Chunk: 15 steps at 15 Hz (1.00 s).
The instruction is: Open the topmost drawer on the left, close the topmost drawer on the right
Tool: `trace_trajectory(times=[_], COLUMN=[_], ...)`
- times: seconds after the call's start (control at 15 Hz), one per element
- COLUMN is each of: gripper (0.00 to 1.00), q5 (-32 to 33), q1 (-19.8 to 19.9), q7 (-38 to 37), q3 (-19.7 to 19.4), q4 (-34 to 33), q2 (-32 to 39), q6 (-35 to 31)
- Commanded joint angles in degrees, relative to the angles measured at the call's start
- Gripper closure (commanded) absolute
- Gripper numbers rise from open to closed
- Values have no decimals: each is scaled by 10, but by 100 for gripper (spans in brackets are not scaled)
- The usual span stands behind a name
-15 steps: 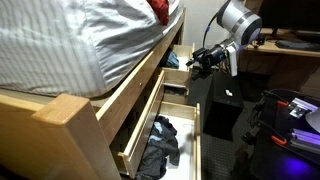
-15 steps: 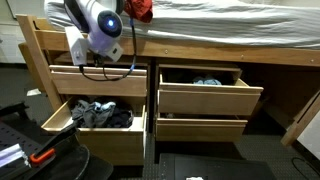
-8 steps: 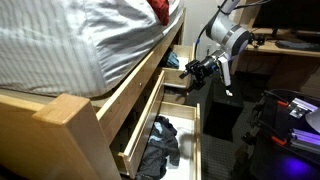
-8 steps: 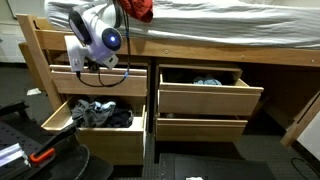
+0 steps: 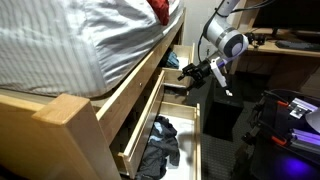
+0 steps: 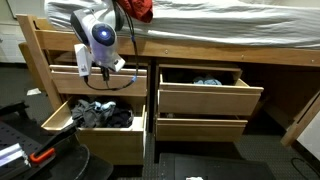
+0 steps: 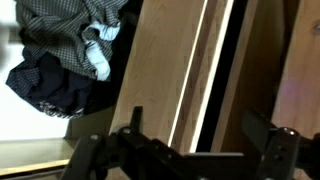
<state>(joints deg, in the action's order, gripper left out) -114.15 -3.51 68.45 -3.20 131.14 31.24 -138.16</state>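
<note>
Four wooden drawers sit under the bed. In an exterior view the topmost left drawer (image 6: 128, 80) looks nearly shut, and my gripper (image 6: 86, 76) is at the middle of its front. The topmost right drawer (image 6: 205, 99) is pulled out, with clothes (image 6: 207, 82) inside. In the wrist view my gripper (image 7: 200, 132) is open, its fingers spread over a wooden drawer front (image 7: 165, 70) and holding nothing. My gripper also shows in an exterior view (image 5: 192, 72), beside the far drawers.
The lower left drawer (image 6: 95, 132) stands open, full of dark clothes (image 6: 98, 113), which also show in the wrist view (image 7: 60, 50). The lower right drawer (image 6: 200, 128) sticks out slightly. An open drawer with clothes (image 5: 160, 140) is nearest the camera. A black box (image 5: 225, 110) stands on the floor.
The arm has swung down and in toward the left drawers. The gripper has dropped from above the top left drawer to its front. No drawer has moved.
</note>
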Motion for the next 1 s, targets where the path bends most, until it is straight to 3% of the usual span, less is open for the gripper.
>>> trace_trajectory(times=[0.0, 0.07, 0.33, 0.87, 0.93], gripper=[0, 0, 0, 0, 0], q5=[-62, -31, -39, -273, -230], q1=[-43, -28, -53, -22, -35], q7=[25, 5, 11, 138, 105], q3=[-27, -22, -34, -36, -41], q4=[-54, -26, -46, -155, -120], q2=[50, 26, 47, 154, 112], q6=[-100, -50, -100, 137, 97])
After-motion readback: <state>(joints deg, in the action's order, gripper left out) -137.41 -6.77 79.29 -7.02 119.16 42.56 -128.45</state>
